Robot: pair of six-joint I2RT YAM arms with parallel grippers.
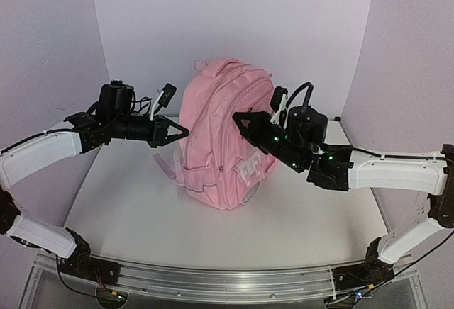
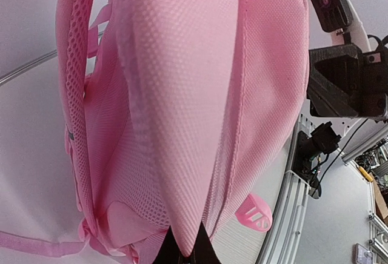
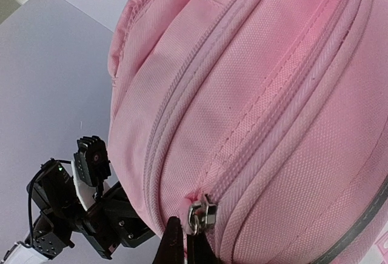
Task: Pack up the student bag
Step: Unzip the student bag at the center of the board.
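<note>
While one student bag (image 1: 220,139) stands, two grippers (image 1: 186,130) (image 1: 236,118) (both closed) touch it.

No writing, label, brand or number can be read anywhere, not even on the bag (image 1: 223,139).

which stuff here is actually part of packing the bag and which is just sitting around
In the job:
student bag
zip pull on the bag
left hand, pinching the bag's side fabric
right hand, closed right at the zip pull

Just there:
table
metal rail along its near edge
white walls
</note>
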